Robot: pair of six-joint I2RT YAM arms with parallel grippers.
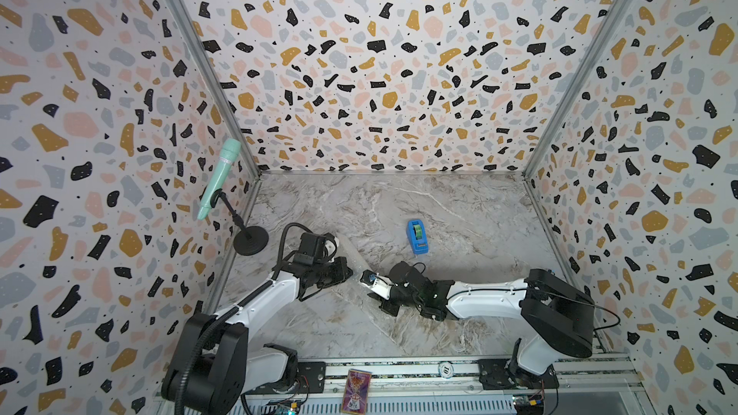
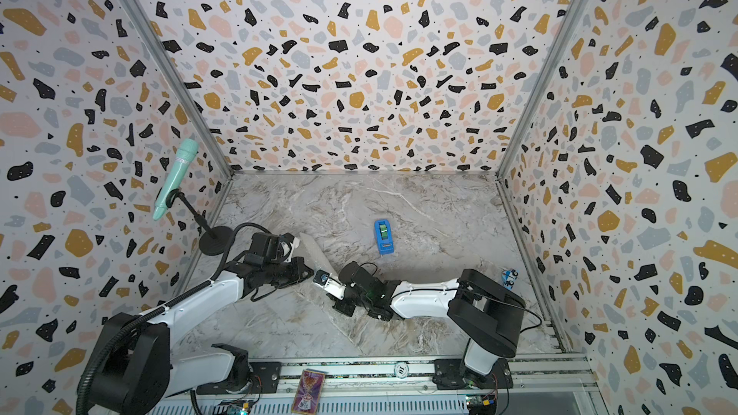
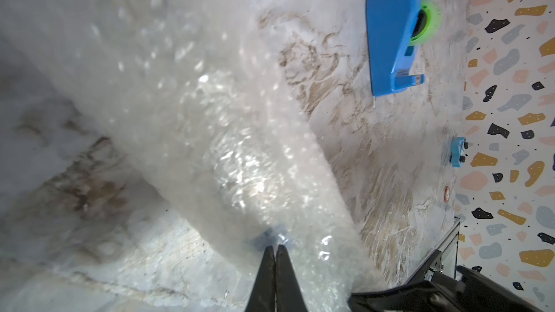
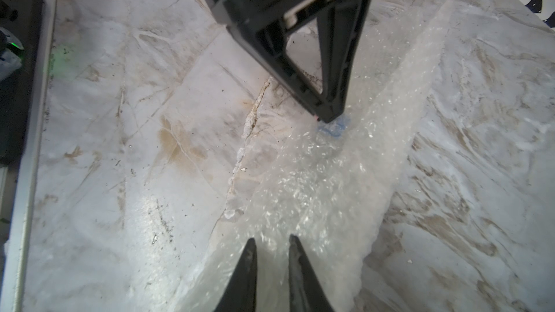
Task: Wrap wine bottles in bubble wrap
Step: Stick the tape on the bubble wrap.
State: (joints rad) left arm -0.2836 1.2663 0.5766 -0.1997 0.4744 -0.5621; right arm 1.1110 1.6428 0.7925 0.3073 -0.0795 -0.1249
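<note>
The bubble wrap (image 4: 330, 190) is rolled into a long glistening tube (image 3: 210, 133) lying slantwise on the marble table, faint in both top views (image 1: 353, 251). Of the wine bottle only its blue mark (image 4: 335, 127) shows through the film (image 3: 271, 234); its cap is hidden. My left gripper (image 3: 274, 247) is shut, its tips pressed on the wrap right at that mark (image 4: 327, 117), seen mid-table from above (image 1: 347, 273). Whether film is pinched between them I cannot tell. My right gripper (image 4: 271, 240) holds the roll's near end, its jaws a narrow gap apart with wrap between them.
A blue tape dispenser (image 1: 416, 236) stands behind the grippers (image 3: 393, 31). A mint-green microphone (image 1: 219, 177) on a black stand (image 1: 250, 239) occupies the back left corner. A small blue object (image 2: 509, 276) sits by the right wall. Patterned walls enclose three sides.
</note>
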